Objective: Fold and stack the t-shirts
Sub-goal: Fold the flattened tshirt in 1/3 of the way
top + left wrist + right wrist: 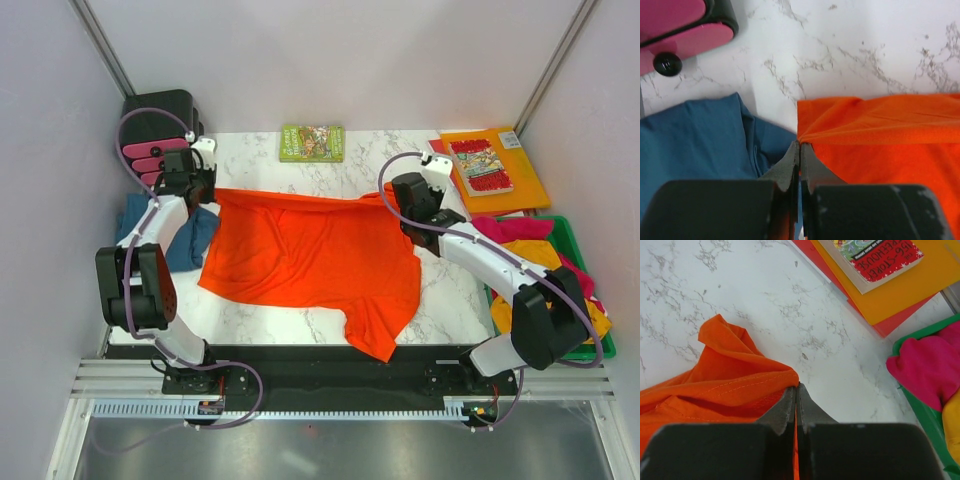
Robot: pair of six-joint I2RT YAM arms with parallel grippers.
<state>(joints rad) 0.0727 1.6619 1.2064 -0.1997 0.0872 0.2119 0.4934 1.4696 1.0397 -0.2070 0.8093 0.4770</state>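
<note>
A bright orange-red t-shirt (310, 260) is spread over the middle of the marble table, one sleeve hanging toward the near edge. My left gripper (212, 193) is shut on its far left corner (807, 131). My right gripper (408, 215) is shut on its far right corner (785, 380), cloth showing between the jaws. The far edge of the shirt runs taut between the two. A teal-blue t-shirt (185, 235) lies folded at the left edge, beside the left gripper (799, 144). Magenta-pink (515, 230) and mustard-yellow (535, 255) t-shirts lie in the green bin at right.
A green bin (590, 290) stands at the right edge. An orange folder (515, 180) with a comic book (482, 166) lies at the back right. A green book (312, 142) lies at the back middle. A black and pink device (158, 135) occupies the back left corner.
</note>
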